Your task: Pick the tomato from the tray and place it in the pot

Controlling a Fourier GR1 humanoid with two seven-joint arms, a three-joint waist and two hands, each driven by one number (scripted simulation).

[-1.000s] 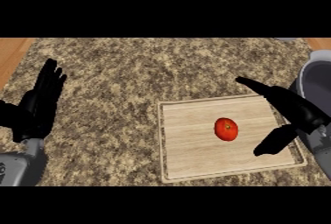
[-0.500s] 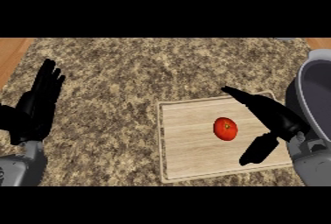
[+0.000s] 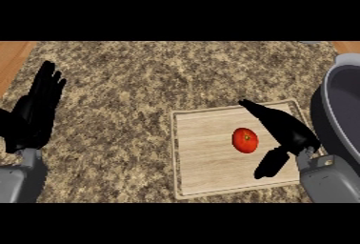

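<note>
Fingers nearer tomato, right hand open

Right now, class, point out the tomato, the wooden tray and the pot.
tomato [image 3: 245, 140], head view, middle of its red skin.
wooden tray [image 3: 204, 167], head view, bare boards left of the tomato.
pot [image 3: 329, 112], head view, its grey left wall.

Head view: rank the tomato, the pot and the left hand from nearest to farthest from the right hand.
1. tomato: on the tray, just left of the open right hand, between its fingers and thumb.
2. pot: at the right edge, just beyond the hand's back.
3. left hand: resting open at the far left edge.
</note>
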